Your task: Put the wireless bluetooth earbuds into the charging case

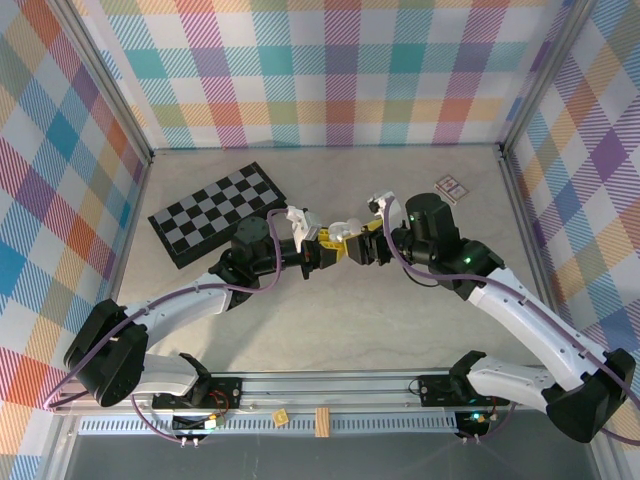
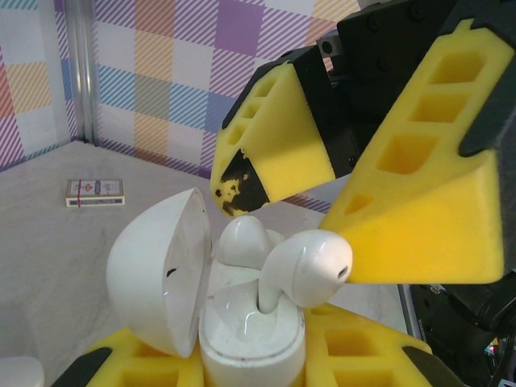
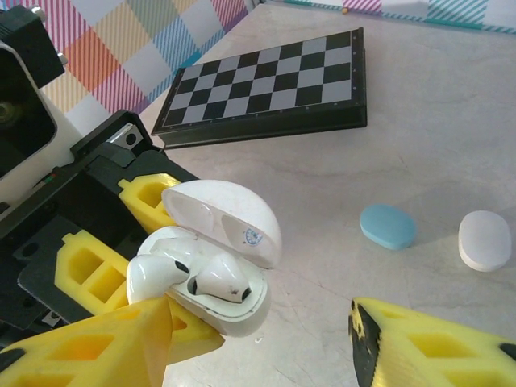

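The raised earbud (image 2: 310, 262) stands with its stem down in the front socket of the charging case (image 2: 246, 326). Its head is above the rim and touches the flat of one yellow finger of the right gripper (image 2: 290, 230). The socket wall hides how deep the stem sits. The seated earbud (image 2: 242, 240) lies behind it, low in the case, with its lower half out of sight. The lid (image 2: 157, 270) is tipped open to one side.

The left gripper (image 2: 250, 363) is clamped on the case body from both sides, with most of its yellow fingers cut off by the bottom edge of the left wrist view. The right gripper's jaws stand wide apart, and the second finger is clear of the bud (the right wrist view shows a broad gap between the two tips).

From above, the case (image 1: 345, 232) is a small white patch between the two grippers, and the buds are too small to make out there.

On the table (image 3: 419, 121) a blue case (image 3: 387, 226) and a white case (image 3: 484, 239) lie closed, near each other and apart from the held case. A chessboard (image 3: 266, 81) lies beyond. A small card box (image 2: 94, 192) rests near the wall, its print unreadable.
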`<state>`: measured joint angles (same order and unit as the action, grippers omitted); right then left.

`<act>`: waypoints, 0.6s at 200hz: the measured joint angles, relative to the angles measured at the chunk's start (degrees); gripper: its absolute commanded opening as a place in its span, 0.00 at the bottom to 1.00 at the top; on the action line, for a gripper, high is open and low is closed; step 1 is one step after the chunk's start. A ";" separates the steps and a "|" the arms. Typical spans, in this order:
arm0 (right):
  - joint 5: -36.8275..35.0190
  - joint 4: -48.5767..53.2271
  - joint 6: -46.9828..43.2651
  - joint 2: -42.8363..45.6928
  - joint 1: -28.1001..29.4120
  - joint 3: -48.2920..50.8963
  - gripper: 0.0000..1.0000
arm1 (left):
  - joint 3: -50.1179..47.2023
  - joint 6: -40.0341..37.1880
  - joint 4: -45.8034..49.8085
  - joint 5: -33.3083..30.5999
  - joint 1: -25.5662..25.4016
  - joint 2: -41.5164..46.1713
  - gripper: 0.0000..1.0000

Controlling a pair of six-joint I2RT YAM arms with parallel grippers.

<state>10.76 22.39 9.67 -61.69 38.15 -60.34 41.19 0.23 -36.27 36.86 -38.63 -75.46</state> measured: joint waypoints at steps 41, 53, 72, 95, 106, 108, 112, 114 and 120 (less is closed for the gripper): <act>1.55 -0.55 0.15 -1.79 -0.02 -0.02 0.62 | 0.00 0.02 0.02 0.13 -0.13 -0.02 0.09; 1.97 -0.66 0.17 -2.10 -0.20 -0.07 0.62 | 0.00 0.02 0.24 -0.04 -0.13 -0.02 0.09; 2.40 -0.81 0.20 -2.38 -0.35 -0.17 0.62 | 0.00 0.02 0.26 -0.24 -0.11 -0.02 0.09; 2.80 -0.92 0.24 -2.67 -0.42 -0.26 0.64 | 0.00 0.02 0.28 -0.26 -0.09 -0.07 0.10; 3.34 -0.90 0.35 -2.97 -0.68 -0.50 0.66 | 0.00 0.00 0.26 -0.26 -0.09 -0.13 0.10; 3.45 -0.87 0.35 -3.04 -0.72 -0.55 0.66 | 0.00 0.00 0.24 -0.24 -0.09 -0.13 0.10; 3.72 -0.85 0.39 -3.23 -0.74 -0.74 0.66 | 0.00 0.00 0.24 -0.26 -0.09 -0.15 0.10; 3.78 -0.81 0.37 -3.34 -0.76 -0.85 0.66 | -0.02 0.00 0.22 -0.24 -0.09 -0.15 0.10; 4.15 -0.81 0.39 -3.63 -0.76 -1.09 0.67 | 0.00 -0.02 0.17 -0.22 -0.09 -0.20 0.10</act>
<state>14.92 21.58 10.07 -65.32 37.39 -61.43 41.19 0.21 -36.10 36.64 -38.72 -75.66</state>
